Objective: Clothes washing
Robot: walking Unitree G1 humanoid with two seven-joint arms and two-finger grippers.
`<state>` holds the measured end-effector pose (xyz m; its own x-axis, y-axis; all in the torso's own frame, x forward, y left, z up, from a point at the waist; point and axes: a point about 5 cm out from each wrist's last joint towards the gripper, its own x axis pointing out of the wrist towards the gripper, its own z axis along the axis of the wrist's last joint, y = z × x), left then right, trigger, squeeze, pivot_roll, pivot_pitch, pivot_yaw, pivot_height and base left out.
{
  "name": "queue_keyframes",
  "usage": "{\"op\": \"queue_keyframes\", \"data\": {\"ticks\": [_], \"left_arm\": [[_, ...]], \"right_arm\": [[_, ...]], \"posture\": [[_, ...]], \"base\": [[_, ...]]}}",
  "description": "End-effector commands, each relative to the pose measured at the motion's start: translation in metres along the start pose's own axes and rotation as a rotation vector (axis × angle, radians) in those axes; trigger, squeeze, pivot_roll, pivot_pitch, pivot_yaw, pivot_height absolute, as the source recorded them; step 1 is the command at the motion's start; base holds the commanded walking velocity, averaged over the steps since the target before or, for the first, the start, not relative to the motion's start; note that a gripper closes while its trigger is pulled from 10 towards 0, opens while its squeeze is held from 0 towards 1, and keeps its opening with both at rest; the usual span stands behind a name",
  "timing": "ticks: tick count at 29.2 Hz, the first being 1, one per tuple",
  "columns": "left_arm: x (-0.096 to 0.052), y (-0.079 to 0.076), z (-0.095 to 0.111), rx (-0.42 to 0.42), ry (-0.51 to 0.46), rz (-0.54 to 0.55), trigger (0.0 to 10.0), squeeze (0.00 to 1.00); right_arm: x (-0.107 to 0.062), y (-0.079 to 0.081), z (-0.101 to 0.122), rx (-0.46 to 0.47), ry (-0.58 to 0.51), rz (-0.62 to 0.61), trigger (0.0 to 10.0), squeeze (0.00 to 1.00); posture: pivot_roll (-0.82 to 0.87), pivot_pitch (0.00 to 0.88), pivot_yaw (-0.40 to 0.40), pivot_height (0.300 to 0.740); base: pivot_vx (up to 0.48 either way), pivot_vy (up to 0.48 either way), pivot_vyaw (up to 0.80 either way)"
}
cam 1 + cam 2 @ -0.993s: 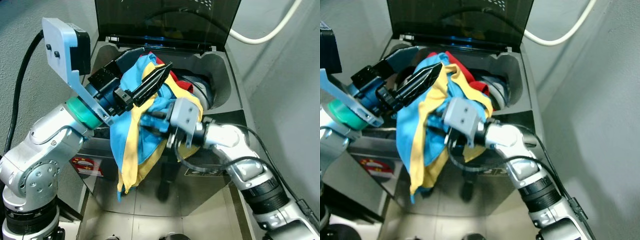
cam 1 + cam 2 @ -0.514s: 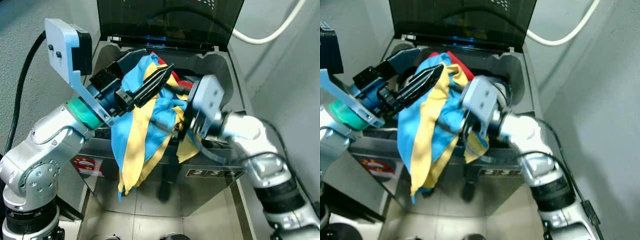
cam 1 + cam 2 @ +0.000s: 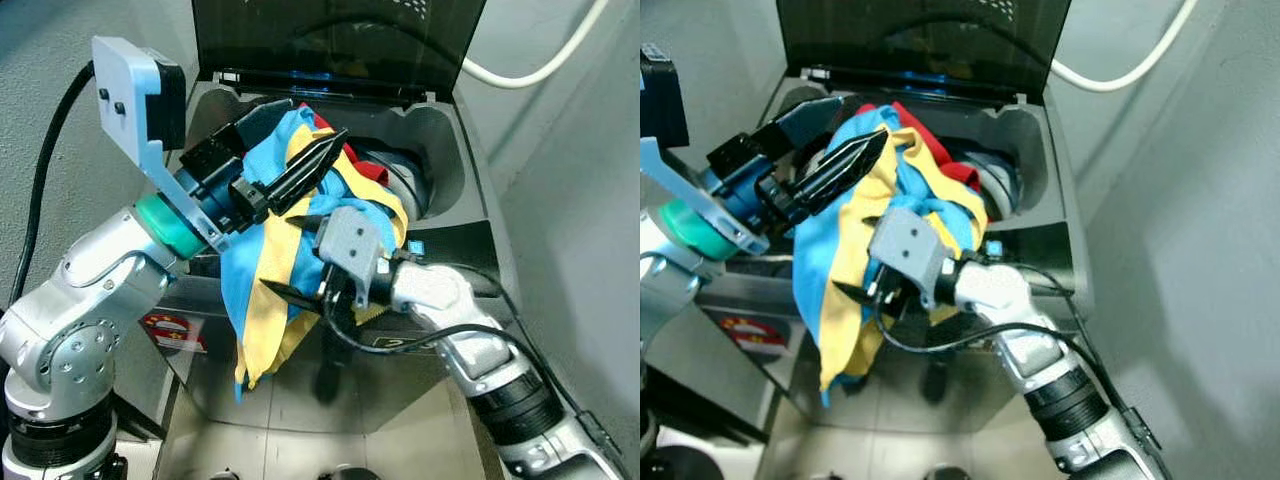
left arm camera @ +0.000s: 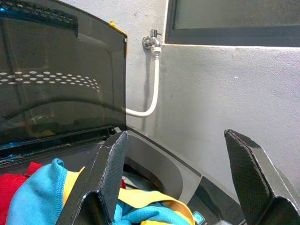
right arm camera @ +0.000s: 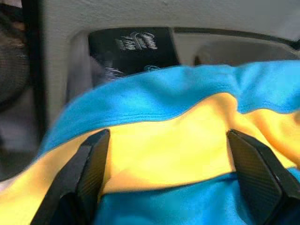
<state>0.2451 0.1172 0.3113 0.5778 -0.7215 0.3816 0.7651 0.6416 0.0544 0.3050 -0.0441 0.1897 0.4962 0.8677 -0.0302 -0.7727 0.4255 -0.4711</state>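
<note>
A top-loading washing machine (image 3: 455, 190) is standing with its dark lid (image 3: 330, 45) raised against a grey wall, a white hose (image 3: 530, 70) curving behind it. A blue and yellow garment (image 3: 270, 290) is draping over the machine's front edge, its upper part bunched at the rim of the tub beside a red cloth (image 3: 365, 168), its long tail hanging down the front panel toward the tiled floor (image 3: 400, 440).

The left tool (image 3: 300, 175) is reaching over the top of the bunch. In the left wrist view its fingers (image 4: 110, 173) are standing wide apart and gripping nothing, with the cloth lying below them.

The right tool (image 3: 300, 295) is pressing into the hanging fabric from the front. In the right wrist view its fingers (image 5: 91, 164) are spread to either side of a yellow band, released rather than clenched.

The garment looks soft, light and limp. It will likely fold and slide rather than hold a shape, and the loose tail could drag or snag on the rim. A pinch on a thick gathered fold near the middle of the hanging part seems the surest hold.

Compared with half a second ago, the right arm has dropped from up near the tub opening to lower down the front of the cloth. The left arm and the garment are sitting much as they were.
</note>
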Motion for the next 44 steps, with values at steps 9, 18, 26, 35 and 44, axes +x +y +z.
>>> {"op": "queue_keyframes", "data": {"ticks": [9, 18, 26, 35, 44], "left_arm": [[-0.001, 0.0, -0.002, -0.004, 0.013, -0.004, 10.0, 0.0], [0.0, -0.001, -0.003, -0.01, 0.011, -0.005, 10.0, 0.0], [0.0, -0.002, -0.003, -0.012, 0.011, -0.004, 10.0, 0.0], [0.0, -0.001, -0.003, -0.014, 0.011, -0.003, 10.0, 0.0], [0.0, -0.003, -0.004, -0.023, 0.008, -0.006, 10.0, 0.0]], "right_arm": [[0.0, 0.0, -0.021, -0.062, 0.143, -0.068, 10.0, 0.0], [-0.005, 0.003, -0.026, -0.067, 0.173, -0.02, 0.0, 0.0], [-0.006, 0.006, -0.026, -0.05, 0.164, 0.02, 0.0, 0.0], [-0.004, 0.002, -0.018, 0.032, 0.105, -0.009, 0.0, 0.0], [0.005, -0.027, 0.0, 0.005, 0.024, -0.181, 0.0, 0.0]], "posture": [[0.0, 0.0, 0.004, 0.74], [0.0, 0.0, 0.003, 0.74], [-0.01, 0.0, 0.0, 0.74], [-0.01, 0.0, -0.001, 0.74], [-0.01, 0.0, -0.004, 0.74]], "base": [[0.0, 0.0, 0.0], [0.0, 0.0, 0.0], [0.0, 0.0, 0.0], [0.0, 0.0, 0.0], [0.0, 0.0, 0.0]]}}
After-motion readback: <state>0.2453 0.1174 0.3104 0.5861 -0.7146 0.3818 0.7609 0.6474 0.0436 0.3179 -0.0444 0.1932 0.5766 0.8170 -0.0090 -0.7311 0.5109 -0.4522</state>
